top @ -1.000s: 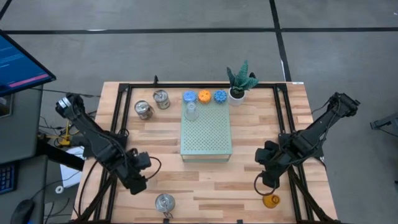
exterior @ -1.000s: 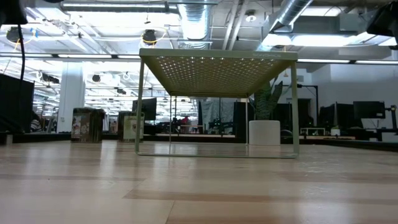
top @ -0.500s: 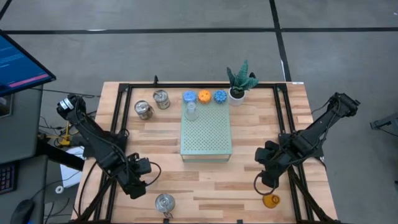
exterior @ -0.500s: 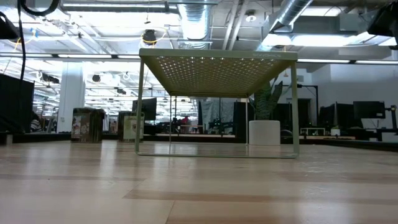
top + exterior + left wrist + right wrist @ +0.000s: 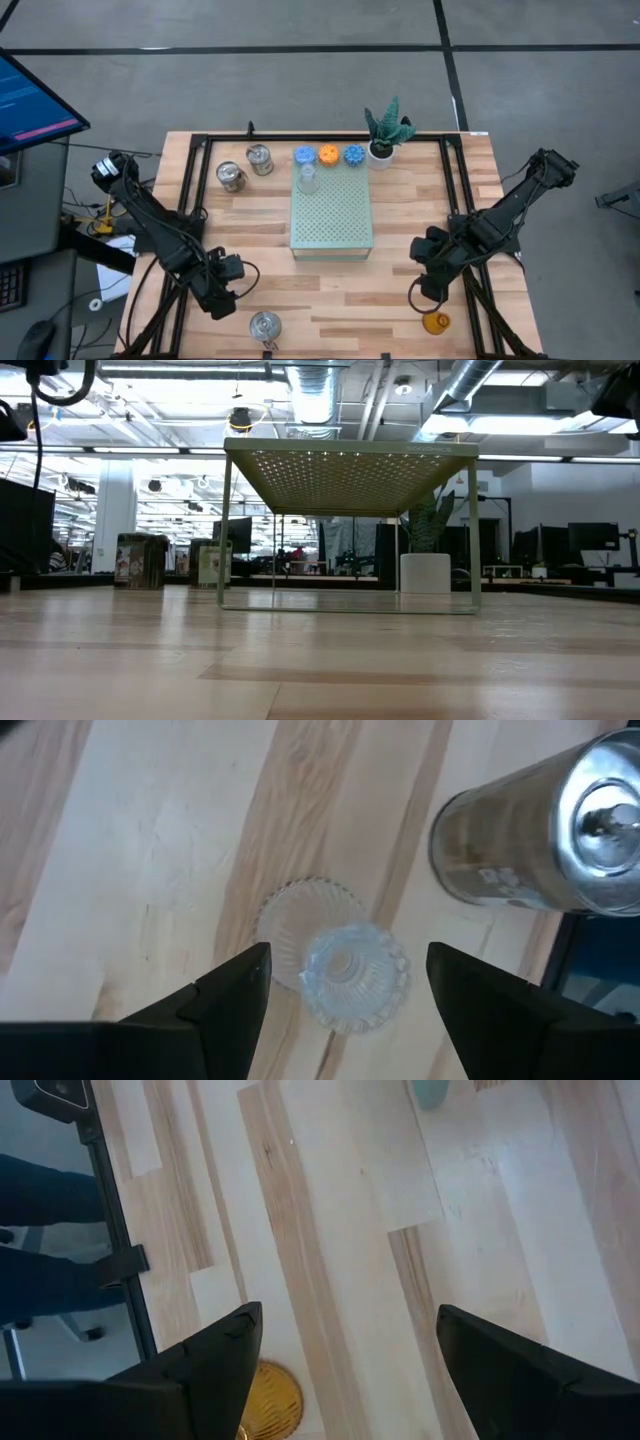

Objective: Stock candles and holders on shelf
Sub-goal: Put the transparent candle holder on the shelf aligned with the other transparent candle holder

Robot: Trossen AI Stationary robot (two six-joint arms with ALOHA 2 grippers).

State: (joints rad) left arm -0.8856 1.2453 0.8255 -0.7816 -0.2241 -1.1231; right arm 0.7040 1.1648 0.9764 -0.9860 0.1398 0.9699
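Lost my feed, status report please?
Left gripper open over clear cup, silver tin beside. Right gripper open, waiting near amber cup. Nothing blocking.

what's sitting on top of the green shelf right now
One clear glass holder stands on the shelf, near its far left corner. The near part of the perforated top is bare. The three candles sit on the shelf along its far edge.

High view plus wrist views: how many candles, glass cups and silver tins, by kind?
Blue candles: 2
Orange candle: 1
Clear glass cups: 2
Amber glass cup: 1
Silver tins: 3
Total: 9
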